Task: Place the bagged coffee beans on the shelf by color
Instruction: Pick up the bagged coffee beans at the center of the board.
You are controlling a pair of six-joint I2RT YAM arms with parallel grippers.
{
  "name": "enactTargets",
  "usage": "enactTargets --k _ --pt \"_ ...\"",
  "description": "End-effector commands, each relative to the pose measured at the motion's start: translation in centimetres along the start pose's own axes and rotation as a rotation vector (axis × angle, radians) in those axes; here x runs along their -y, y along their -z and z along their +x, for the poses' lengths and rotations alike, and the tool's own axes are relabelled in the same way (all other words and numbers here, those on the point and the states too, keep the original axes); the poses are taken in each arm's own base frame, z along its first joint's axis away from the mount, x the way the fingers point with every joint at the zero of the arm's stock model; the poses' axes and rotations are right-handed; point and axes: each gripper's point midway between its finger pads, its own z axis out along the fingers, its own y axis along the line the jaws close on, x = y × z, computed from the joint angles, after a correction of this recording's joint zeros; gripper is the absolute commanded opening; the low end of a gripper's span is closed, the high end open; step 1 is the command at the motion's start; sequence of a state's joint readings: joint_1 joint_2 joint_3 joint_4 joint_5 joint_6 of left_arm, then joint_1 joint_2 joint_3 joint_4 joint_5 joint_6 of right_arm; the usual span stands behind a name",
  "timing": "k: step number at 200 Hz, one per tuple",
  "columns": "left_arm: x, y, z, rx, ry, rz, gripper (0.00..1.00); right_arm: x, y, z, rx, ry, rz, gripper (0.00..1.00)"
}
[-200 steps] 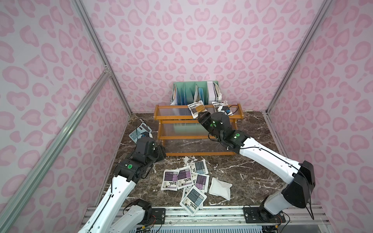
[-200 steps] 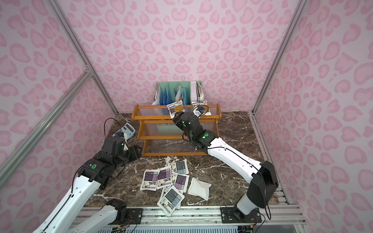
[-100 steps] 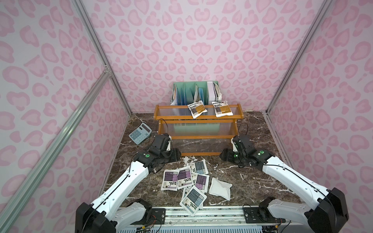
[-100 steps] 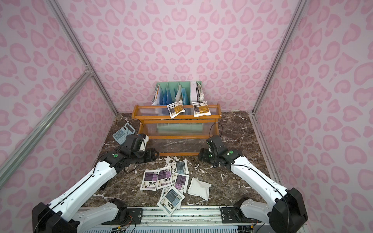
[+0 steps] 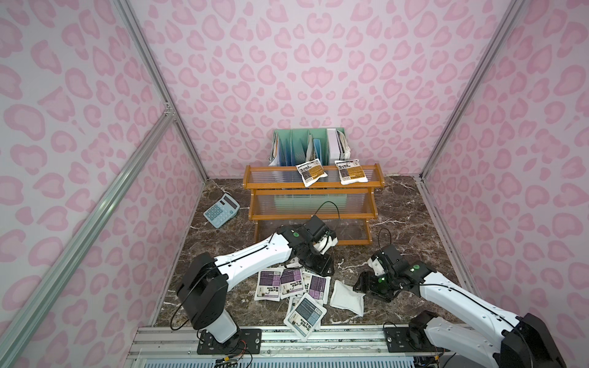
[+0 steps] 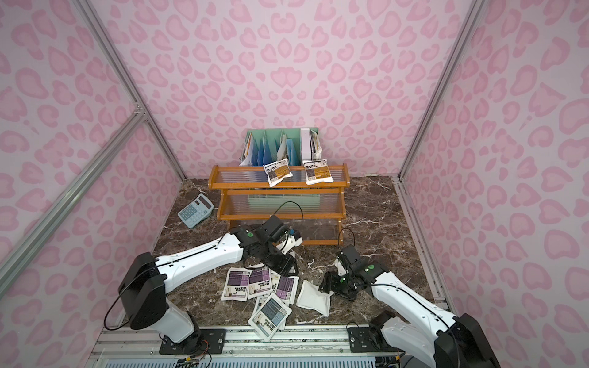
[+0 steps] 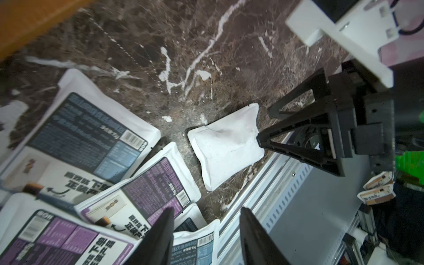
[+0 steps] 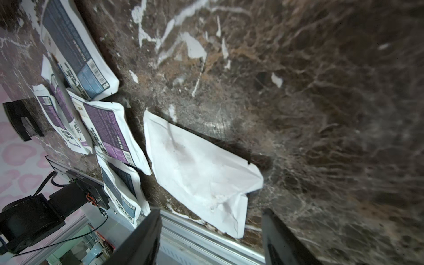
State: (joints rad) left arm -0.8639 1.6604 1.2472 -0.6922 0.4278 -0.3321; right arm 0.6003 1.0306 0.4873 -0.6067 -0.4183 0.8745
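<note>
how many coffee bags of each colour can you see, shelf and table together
yellow-orange pouches: 2, both on the top tier of the shelf
purple pouches: 3
grey-blue pouches: 3, one mostly buried
plain white pouch, label hidden: 1
total: 9

Two white-shelled arms (image 5: 255, 255) with chunky black joints (image 5: 200, 286), green wrist dots (image 5: 295, 234), loopy black cables (image 5: 329, 202), and bolted black base plates (image 5: 251, 341) at 6 o'clock.
</note>
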Motion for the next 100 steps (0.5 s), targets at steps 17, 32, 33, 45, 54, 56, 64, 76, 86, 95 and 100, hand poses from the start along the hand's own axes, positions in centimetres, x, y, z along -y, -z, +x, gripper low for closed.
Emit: enactTargets --k 17,32,33,45,54,56,64,76,86,95,100 --pt "0.8 -1.7 1.2 -0.144 -0.024 0.014 0.39 0.6 -1.3 1.1 -0.036 0.006 -0.044 0.70" --pt "0.9 -2.2 1.6 -0.184 -0.015 0.007 0.32 1.2 -1.4 1.2 -0.020 -0.001 -0.039 0.70" --pt "0.9 -2.3 1.6 -0.186 -0.014 0.005 0.31 1.2 -1.5 1.2 -0.020 -0.003 -0.040 0.70" --pt "1.0 -2.3 1.8 -0.208 -0.001 0.003 0.25 1.5 -1.7 1.3 -0.012 -0.014 -0.051 0.70" --pt "1.2 -2.3 1.9 -0.227 0.004 -0.002 0.21 1.5 -1.9 1.4 -0.007 -0.020 -0.063 0.69" --pt "1.2 -2.3 2.0 -0.232 0.005 -0.004 0.20 1.5 -1.9 1.4 -0.005 -0.019 -0.067 0.69" --pt "1.4 -2.4 2.2 -0.247 0.002 -0.014 0.19 1.4 -2.0 1.4 -0.002 -0.022 -0.082 0.69" --pt "1.4 -2.7 2.6 -0.265 -0.001 -0.037 0.19 1.3 -2.3 1.4 0.003 -0.023 -0.103 0.68" --pt "1.2 -3.0 2.7 -0.273 0.002 -0.045 0.17 1.1 -2.4 1.4 0.008 -0.014 -0.124 0.66" --pt "0.7 -3.4 2.8 -0.280 0.008 -0.063 0.14 1.1 -2.4 1.3 0.013 -0.011 -0.128 0.65" --pt "0.4 -3.8 3.1 -0.294 0.012 -0.071 0.13 1.1 -2.4 1.2 0.017 -0.007 -0.129 0.65"
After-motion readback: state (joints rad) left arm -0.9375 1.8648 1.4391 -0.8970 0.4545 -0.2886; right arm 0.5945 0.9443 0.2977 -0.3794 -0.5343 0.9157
